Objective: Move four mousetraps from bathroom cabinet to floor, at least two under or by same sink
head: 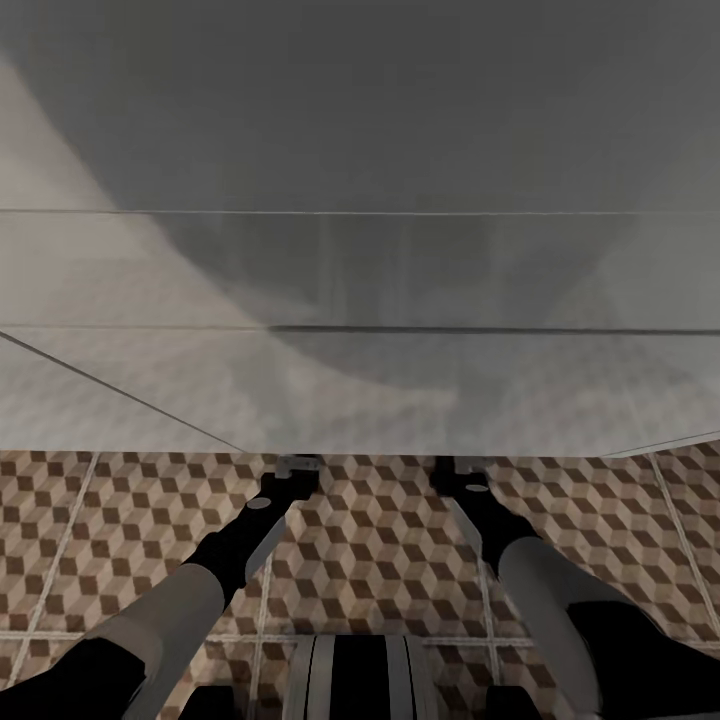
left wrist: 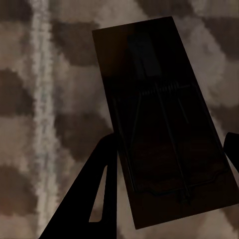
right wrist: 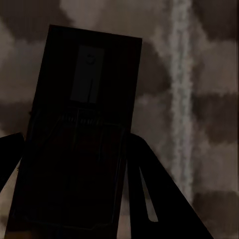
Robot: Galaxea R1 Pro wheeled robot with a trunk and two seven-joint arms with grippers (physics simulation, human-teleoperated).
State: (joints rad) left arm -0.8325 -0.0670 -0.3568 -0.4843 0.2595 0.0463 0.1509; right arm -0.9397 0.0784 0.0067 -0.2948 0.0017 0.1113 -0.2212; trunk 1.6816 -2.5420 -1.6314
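**Head view: two traps held over the tiles**

Head view shows both my arms reaching forward and down. My left claw [head: 297, 466] and my right claw [head: 456, 468] hang side by side, a little apart, right at the near edge of a big pale grey thing [head: 360, 300] that fills the far part of the room. It could be a tub or a wall; I cannot tell which.

In the left wrist view, my left claw [left wrist: 167, 162] is pinching a mousetrap [left wrist: 162, 119]. It is a flat dark board with a spring and wire bars on top. One finger [left wrist: 92, 199] sits along one long side, and a bit of the other finger peeks out on the other side. I hold it by the edges, so the flat bottom faces the floor and I think it can go down level.

In the right wrist view, my right claw [right wrist: 72, 164] squeezes a second mousetrap [right wrist: 82, 129] the same way, with a dark finger [right wrist: 159, 194] along its side.

Under both traps is the bathroom floor [head: 380, 550]. It has big square tiles with a brown, beige and white cube pattern and pale lines between them. The floor looks blurry and close in both wrist views, so I guess the traps are low. I cannot tell if they touch it yet. I see no sink here, so I cannot say if this spot is next to one.
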